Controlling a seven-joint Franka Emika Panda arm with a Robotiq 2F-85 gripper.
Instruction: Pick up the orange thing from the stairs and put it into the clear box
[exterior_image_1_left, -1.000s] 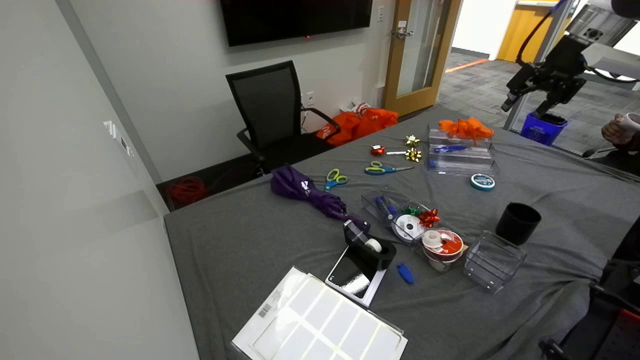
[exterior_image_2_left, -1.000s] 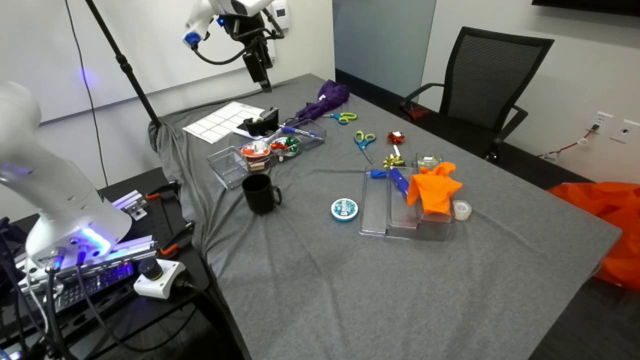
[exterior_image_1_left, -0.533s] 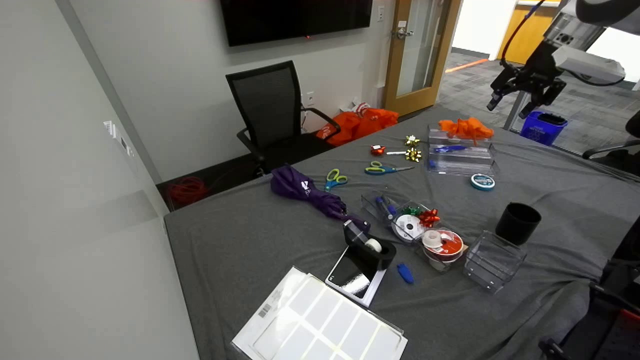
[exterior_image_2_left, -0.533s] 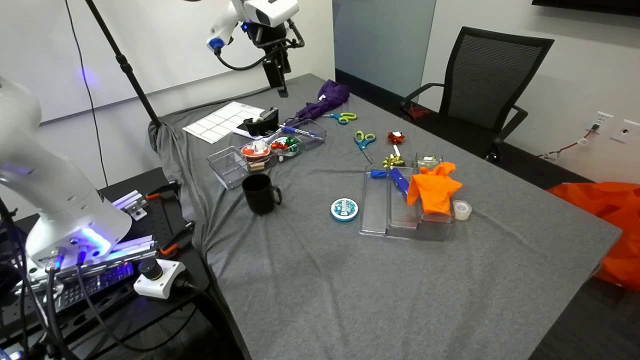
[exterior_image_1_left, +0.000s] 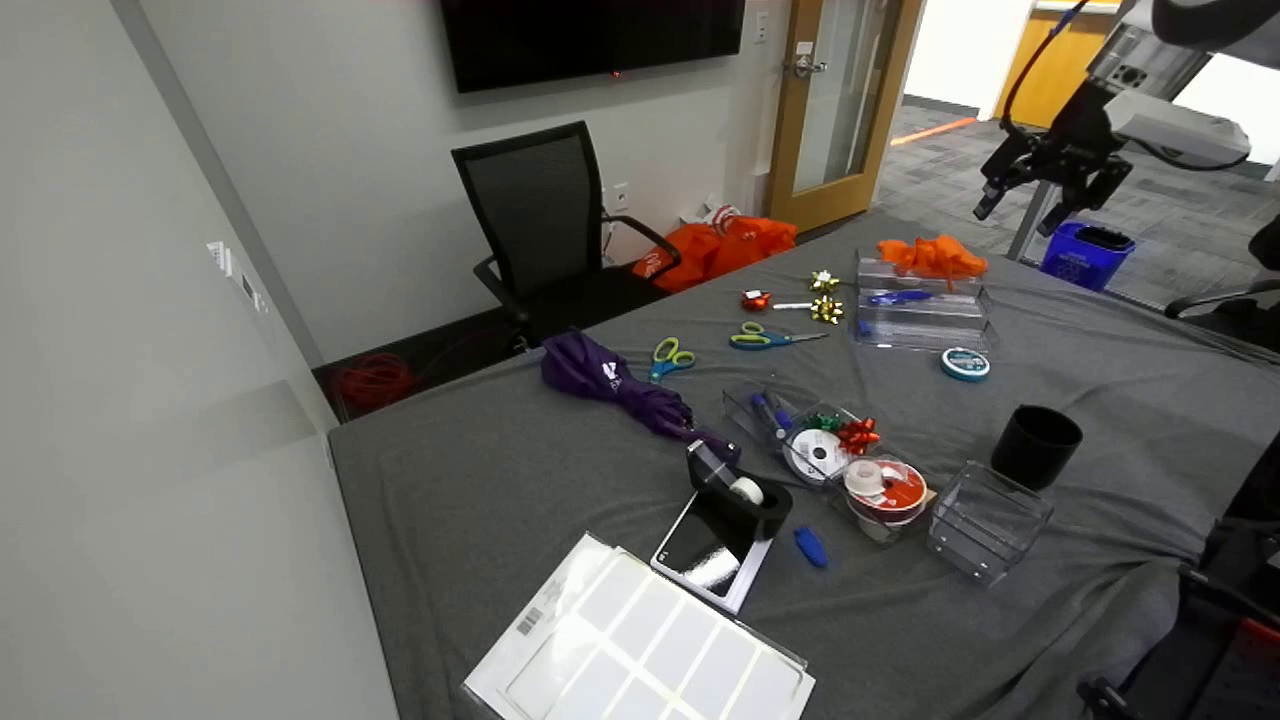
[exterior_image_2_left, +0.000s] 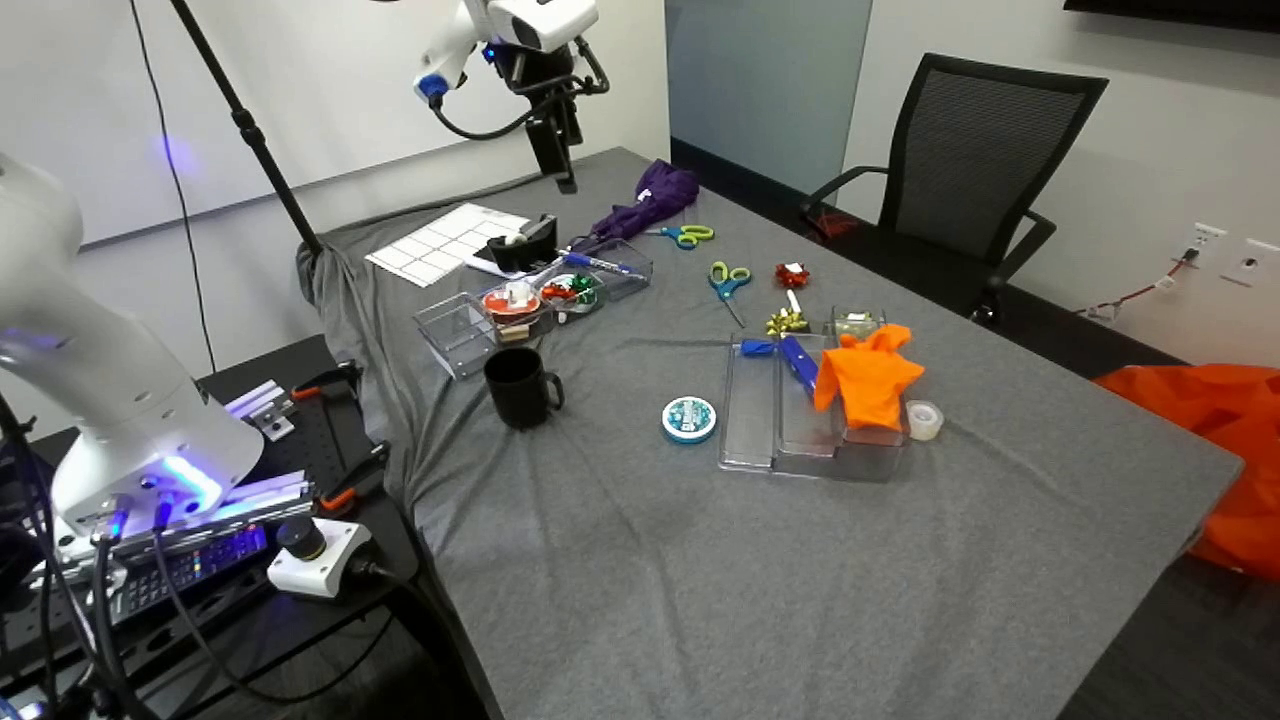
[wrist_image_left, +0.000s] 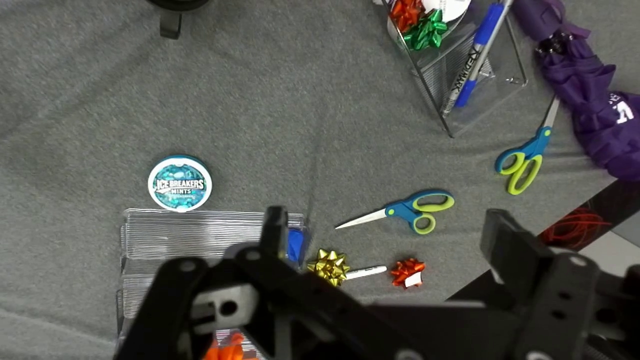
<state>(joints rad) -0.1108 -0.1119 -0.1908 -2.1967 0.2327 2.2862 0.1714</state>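
Pre-grasp stage, seemingly: parted and holding nothing, the fingers (wrist_image_left: 507, 245) are hanging high and well apart from the stairs (exterior_image_2_left: 748, 425), on which the orange thing (exterior_image_2_left: 868, 385) is lying, the next move presumably calling for centring over the stairs, then lowering.

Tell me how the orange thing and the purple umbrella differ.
The orange thing rests, crumpled, on the clear stairs; the umbrella lies on the gray tablecloth. The orange thing is a compact bundle, while the umbrella is longer, closed and stretched out. The umbrella bears a white mark; none shows on the orange thing. Both look soft and fabric-like.
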